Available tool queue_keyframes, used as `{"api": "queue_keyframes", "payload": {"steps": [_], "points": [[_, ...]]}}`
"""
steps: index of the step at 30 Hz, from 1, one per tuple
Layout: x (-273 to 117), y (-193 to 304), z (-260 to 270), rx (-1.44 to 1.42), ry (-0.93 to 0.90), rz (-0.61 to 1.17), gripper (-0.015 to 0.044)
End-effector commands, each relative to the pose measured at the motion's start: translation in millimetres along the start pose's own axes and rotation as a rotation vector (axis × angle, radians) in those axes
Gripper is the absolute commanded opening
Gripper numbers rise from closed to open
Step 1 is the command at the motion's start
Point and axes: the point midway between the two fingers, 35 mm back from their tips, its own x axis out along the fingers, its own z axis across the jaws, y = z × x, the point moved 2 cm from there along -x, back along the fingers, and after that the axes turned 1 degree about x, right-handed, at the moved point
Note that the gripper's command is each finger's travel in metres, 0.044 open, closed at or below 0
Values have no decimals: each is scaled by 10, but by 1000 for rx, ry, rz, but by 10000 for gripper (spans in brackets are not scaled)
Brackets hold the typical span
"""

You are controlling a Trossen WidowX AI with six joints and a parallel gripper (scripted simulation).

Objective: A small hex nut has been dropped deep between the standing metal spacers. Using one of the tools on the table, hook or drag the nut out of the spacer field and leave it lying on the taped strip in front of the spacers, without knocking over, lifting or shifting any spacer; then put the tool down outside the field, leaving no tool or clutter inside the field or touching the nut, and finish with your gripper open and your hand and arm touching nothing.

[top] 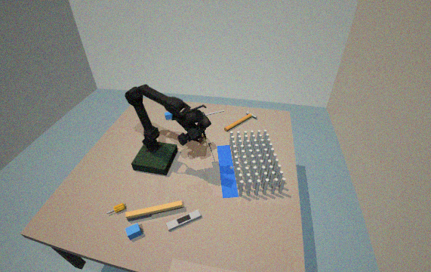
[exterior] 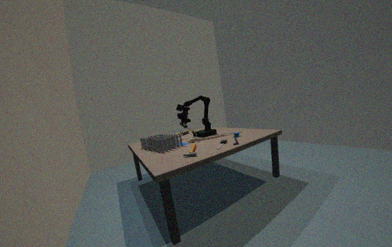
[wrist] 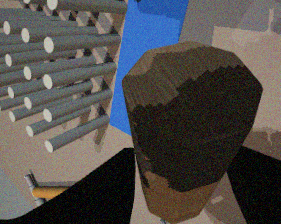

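Note:
My gripper (top: 202, 137) (exterior: 183, 124) (wrist: 179, 155) is shut on the wooden handle of a thin tool (wrist: 191, 120). The tool's thin rod (top: 210, 146) (exterior: 190, 130) (wrist: 156, 50) points down, its end left of the blue taped strip (top: 227, 177) and outside the spacer field. A tiny pale nut (top: 231, 167) appears to lie on the strip near its spacer-side edge; I cannot make it out in the wrist view. The metal spacers (top: 258, 162) (exterior: 161, 143) (wrist: 81, 95) stand upright in rows beyond the strip. The handle hides the middle of the wrist view.
A hammer (top: 238, 122) (exterior: 193, 148) lies behind the spacers. A dark-handled tool (exterior: 223, 141) and a blue block (top: 168, 115) lie behind the arm. A screwdriver (top: 119, 208), yellow bar (top: 155, 210), grey bar (top: 173, 224) and another blue block (top: 133, 230) lie at the front.

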Motion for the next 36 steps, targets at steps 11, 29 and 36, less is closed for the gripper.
{"api": "queue_keyframes", "payload": {"steps": [11, 29, 36], "points": [[49, 182, 303, -470, -29, -29, 0], [132, 622, 665, -1070, -80, -46, 0], [144, 834, 780, -1309, -101, -54, 0]]}}
